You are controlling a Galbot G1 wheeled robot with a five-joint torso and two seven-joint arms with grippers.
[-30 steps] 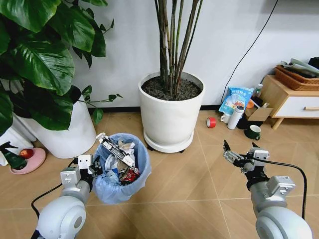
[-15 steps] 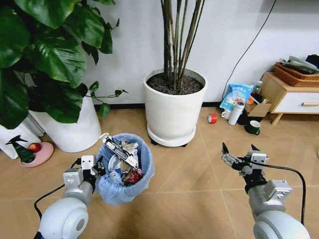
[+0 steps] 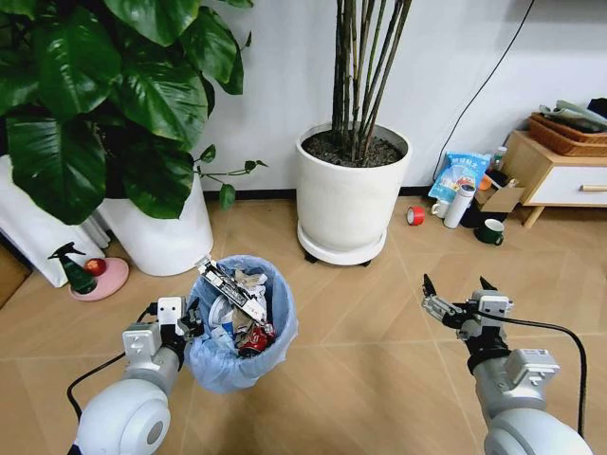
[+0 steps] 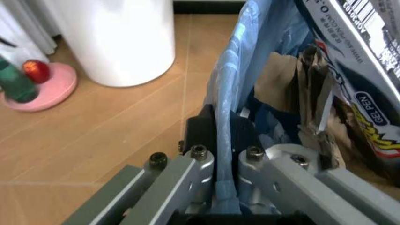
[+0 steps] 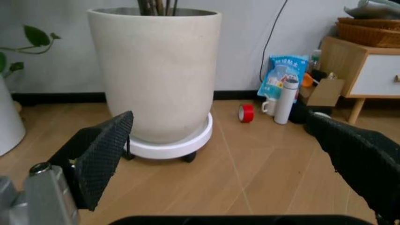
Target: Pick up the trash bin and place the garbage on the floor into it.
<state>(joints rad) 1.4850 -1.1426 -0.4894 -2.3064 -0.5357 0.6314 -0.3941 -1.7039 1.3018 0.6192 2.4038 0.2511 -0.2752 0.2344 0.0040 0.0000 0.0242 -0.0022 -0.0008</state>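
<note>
The trash bin [image 3: 239, 322], lined with a crinkly light-blue bag, is held in front of the tall white plant pot [image 3: 352, 196], on the side nearer the robot and toward its left. The left claw [image 3: 185, 327] is clamped on the bin's rim on the side away from that pot; in the left wrist view its two fingers [image 4: 201, 136] pinch the blue bag and rim between them, one outside and one inside the bin. The bin is filled with garbage [image 3: 237, 313]: crumpled paper, a red can, and a long printed wrapper [image 3: 230, 289] that sticks up above the rim, its barcode and "GEL PEN" lettering readable from the left wrist.

The right claw [image 3: 453, 296] hovers above the chevron wood floor [image 3: 360, 379], also on the near side of the tall white plant pot but toward the robot's right, with its black fingers spread wide and nothing between them. The right wrist camera looks between those fingers at the pot on its wheeled saucer.

Beyond the pot to the right, a red tape roll [image 3: 414, 215], a white bottle [image 3: 461, 205] and a blue bag [image 3: 457, 177] lie near a low wooden cabinet [image 3: 555, 177].
</note>
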